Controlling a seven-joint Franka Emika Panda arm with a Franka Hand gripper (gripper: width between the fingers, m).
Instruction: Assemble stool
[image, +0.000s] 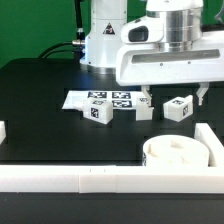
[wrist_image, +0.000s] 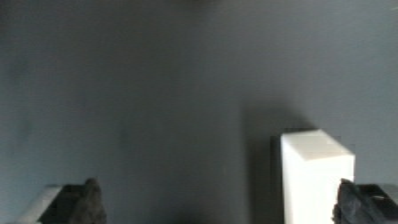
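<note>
The round white stool seat lies at the front of the table, on the exterior view's right, against the border rail. Three short white legs with tags stand behind it: one by the marker board, one in the middle and one on the right. My gripper hangs open just above the right leg, one finger on each side of it. In the wrist view the gripper is open and empty. A white leg shows between the fingertips, nearer one finger and touching neither.
The marker board lies flat behind the legs. The long white border rail runs along the front edge and turns up at both ends. The robot's base stands at the back.
</note>
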